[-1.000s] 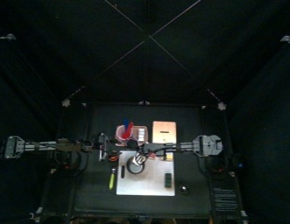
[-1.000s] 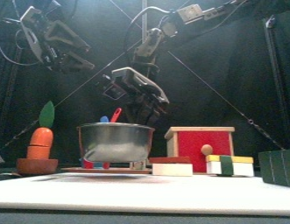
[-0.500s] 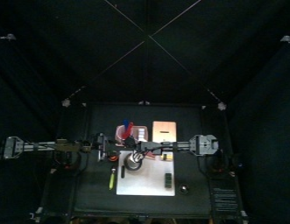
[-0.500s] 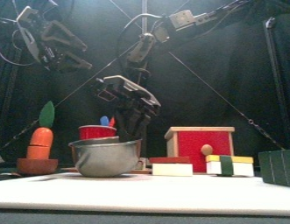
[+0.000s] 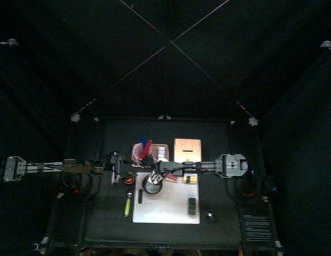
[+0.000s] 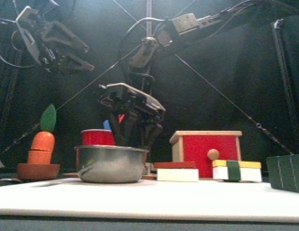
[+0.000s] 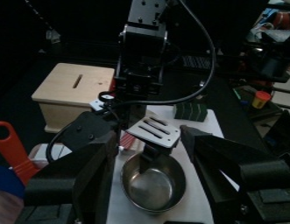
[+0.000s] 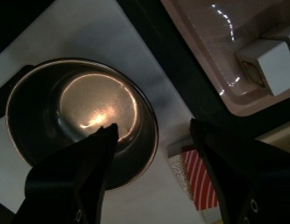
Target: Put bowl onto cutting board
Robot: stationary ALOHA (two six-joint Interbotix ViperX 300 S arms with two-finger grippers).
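The small metal bowl (image 6: 112,164) stands upright on the white cutting board (image 6: 176,197). In the top view the bowl (image 5: 153,185) sits at the board's (image 5: 175,208) far left part. My right gripper (image 6: 142,135) hangs just over the bowl with its jaws open. In the right wrist view the bowl (image 8: 79,107) lies below the spread jaws of that gripper (image 8: 159,149), which straddle its rim over the board (image 8: 60,39). My left gripper (image 7: 159,171) is open and empty, raised high to the left of the bowl (image 7: 153,184).
A red-pink holder (image 6: 99,137) with blue and red pieces stands behind the bowl. A tan rectangle (image 5: 189,150) lies at the back. A red box (image 6: 207,149), small blocks (image 6: 236,170) and an orange carrot toy (image 6: 41,149) stand around the board.
The right gripper lowered the bowl, first tilted, onto the board. The bowl now stands upright and the jaws have opened off it.
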